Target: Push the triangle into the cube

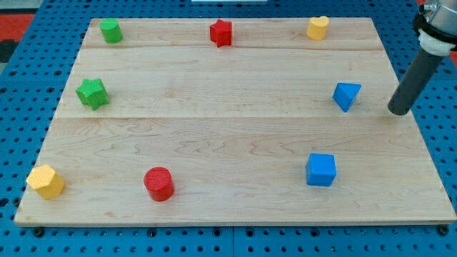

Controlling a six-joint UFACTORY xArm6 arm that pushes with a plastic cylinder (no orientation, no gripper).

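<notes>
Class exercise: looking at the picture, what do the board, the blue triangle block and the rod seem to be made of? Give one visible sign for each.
The board looks like pale wood, smooth finish: grain lines and plank seams show. The blue triangle is probably plastic or painted: even, saturated colour, matt faces, no grain. The rod, ending in my tip at the triangle's right, looks dark and matt, perhaps plastic or rubber-coated; the picture cannot settle which.

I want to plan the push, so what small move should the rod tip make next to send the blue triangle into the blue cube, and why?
Probably slide my tip toward the view's top and left, round behind the blue triangle. The tip now sits to the triangle's right, apart from it, while the blue cube lies below and slightly left. Pushing from here would send the triangle sideways, missing the cube.
</notes>
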